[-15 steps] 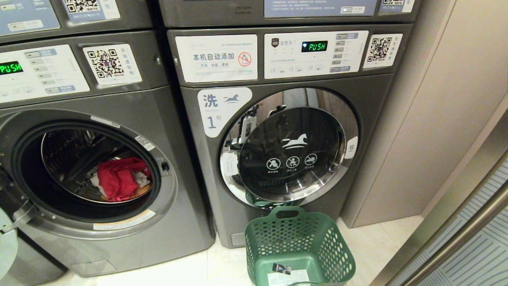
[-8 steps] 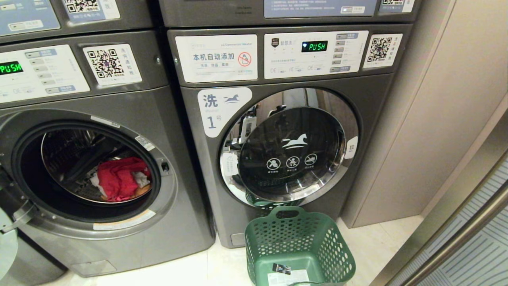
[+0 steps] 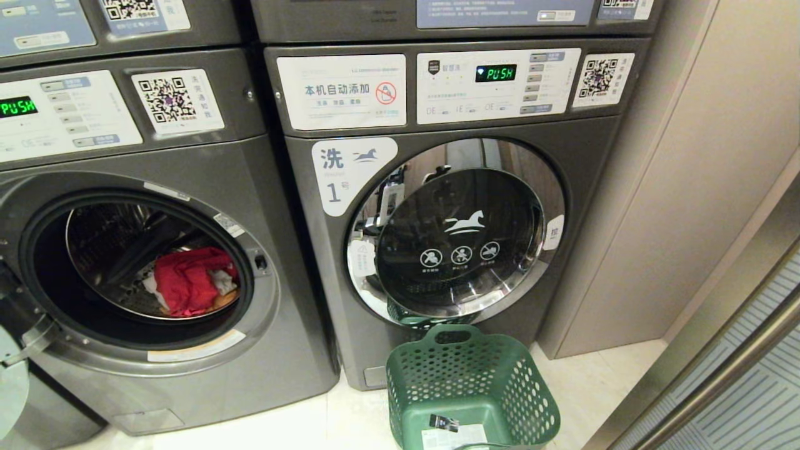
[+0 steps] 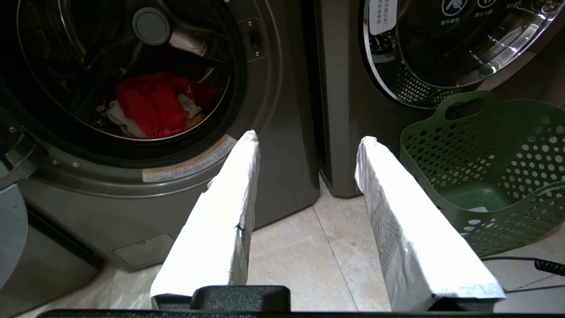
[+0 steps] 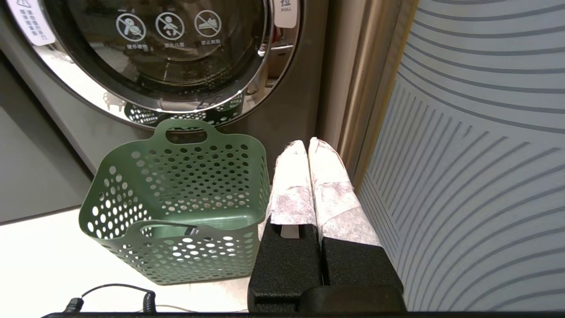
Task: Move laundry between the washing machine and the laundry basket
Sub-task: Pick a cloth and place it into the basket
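The washing machine (image 3: 206,162) on the left stands with its door open. The laundry (image 3: 187,281) lies low in its drum: a bright red garment with white pieces and a bit of yellow-orange. The left wrist view shows the same laundry (image 4: 154,104) inside the drum. The dark green laundry basket (image 3: 475,375) sits on the floor in front of the neighbouring machine, with only a label inside. My left gripper (image 4: 307,143) hangs open and empty over the floor between the two machines. My right gripper (image 5: 307,145) is shut and empty beside the laundry basket (image 5: 185,185). Neither gripper shows in the head view.
The machine numbered 1 (image 3: 462,237) behind the basket has its round door closed. The open door (image 3: 9,387) of the left machine juts out at the far left. A beige wall panel (image 3: 687,187) and a striped panel (image 5: 476,132) close off the right. A cable (image 5: 114,296) lies on the floor tiles.
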Motion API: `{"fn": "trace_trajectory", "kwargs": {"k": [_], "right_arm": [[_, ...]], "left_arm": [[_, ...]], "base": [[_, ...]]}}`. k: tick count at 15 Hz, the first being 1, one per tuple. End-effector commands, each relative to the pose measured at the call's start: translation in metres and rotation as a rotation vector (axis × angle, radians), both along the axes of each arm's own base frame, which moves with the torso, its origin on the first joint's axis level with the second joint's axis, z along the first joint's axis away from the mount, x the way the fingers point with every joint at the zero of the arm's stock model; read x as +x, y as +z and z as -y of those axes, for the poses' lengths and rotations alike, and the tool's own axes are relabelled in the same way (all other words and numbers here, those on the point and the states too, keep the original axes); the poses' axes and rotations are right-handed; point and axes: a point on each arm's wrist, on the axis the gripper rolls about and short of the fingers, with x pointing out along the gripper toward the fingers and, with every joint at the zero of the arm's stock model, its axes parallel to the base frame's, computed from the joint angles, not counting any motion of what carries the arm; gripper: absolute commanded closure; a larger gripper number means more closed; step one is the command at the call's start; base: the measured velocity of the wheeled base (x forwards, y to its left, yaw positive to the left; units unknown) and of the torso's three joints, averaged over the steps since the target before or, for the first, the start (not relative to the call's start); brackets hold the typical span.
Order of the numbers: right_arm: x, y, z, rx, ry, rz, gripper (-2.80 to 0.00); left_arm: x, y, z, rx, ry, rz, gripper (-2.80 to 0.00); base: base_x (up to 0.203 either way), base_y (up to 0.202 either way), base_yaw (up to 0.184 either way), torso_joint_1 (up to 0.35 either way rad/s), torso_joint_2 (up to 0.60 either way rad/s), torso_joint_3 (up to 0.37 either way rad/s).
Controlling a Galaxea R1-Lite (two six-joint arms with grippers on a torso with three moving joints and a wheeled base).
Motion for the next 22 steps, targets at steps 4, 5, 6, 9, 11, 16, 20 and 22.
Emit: {"fn": "trace_trajectory", "kwargs": {"k": [4,5,6,9,11,16,20,22], "right_arm": [[0.0001,-0.0002,0.0001,0.003,-0.002,0.000,0.00],[0.0001,0.0001,0.0001,0.009,-0.002,0.000,0.00],[0.0000,0.0001,0.0001,0.009,-0.002,0.001,0.00],[0.0001,0.0001,0.0001,0.011,-0.002,0.000,0.00],[0.0000,0.0001,0.0001,0.012,-0.002,0.001,0.00],[0.0001,0.0001,0.0001,0.012,-0.002,0.000,0.00],[0.0000,0.0001,0.0001,0.012,-0.002,0.001,0.00],[0.0000,0.0001,0.0001,0.012,-0.002,0.000,0.00]], "left_arm": [[-0.0001,0.0003,0.0000,0.001,-0.001,0.001,0.00],[-0.0001,0.0003,0.0000,0.001,-0.001,0.001,0.00],[-0.0001,0.0003,0.0000,0.001,-0.001,0.001,0.00],[-0.0001,0.0003,0.0000,0.001,-0.001,0.001,0.00],[0.0000,0.0001,0.0000,0.001,-0.001,0.000,0.00],[-0.0001,0.0002,-0.0001,-0.013,0.004,0.000,0.00],[0.0001,-0.0005,-0.0001,-0.048,0.007,-0.007,0.00],[0.0000,-0.0003,-0.0001,-0.050,0.004,-0.006,0.00]], "base": [[0.003,-0.004,0.034,0.001,0.00,0.001],[0.004,-0.011,0.193,0.008,0.00,0.004],[0.003,-0.008,0.203,-0.002,0.01,0.004],[0.001,-0.009,0.203,-0.001,0.00,0.002],[0.002,-0.005,0.115,0.003,0.00,0.006],[0.000,0.000,0.000,0.000,0.00,0.000],[0.000,0.000,0.000,0.000,0.00,0.000],[0.000,0.000,0.000,0.000,0.00,0.000]]}}
